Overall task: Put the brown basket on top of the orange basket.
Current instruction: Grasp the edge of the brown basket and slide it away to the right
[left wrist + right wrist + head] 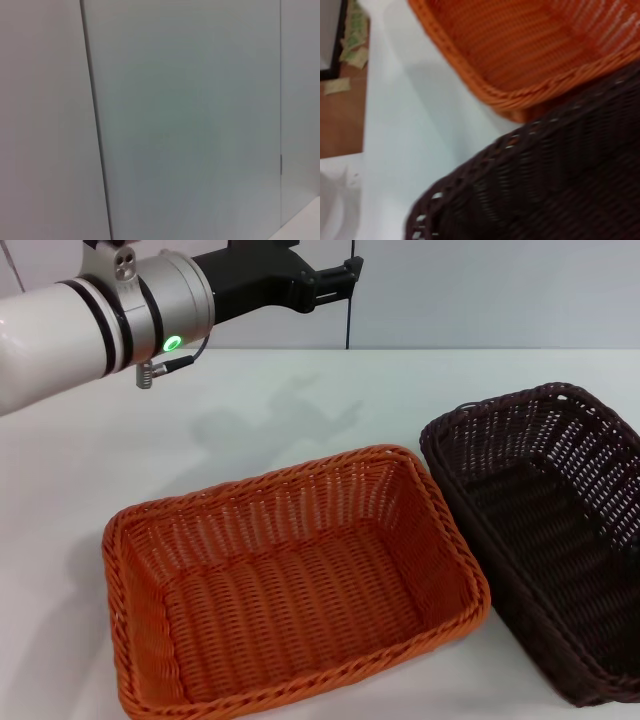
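Observation:
The orange basket [290, 585] sits on the white table in the front middle, empty. The brown basket [555, 530] sits to its right, empty, its left rim touching or almost touching the orange basket's right rim. My left gripper [335, 280] is held high at the back left, above the table and away from both baskets. The left wrist view shows only a wall. My right gripper does not show. The right wrist view looks closely at the brown basket's rim [530, 190] with the orange basket [530, 50] beside it.
The white table [250, 410] stretches behind the baskets to a pale wall. In the right wrist view the table's edge shows, with wooden floor [342, 115] and scraps of paper beyond it.

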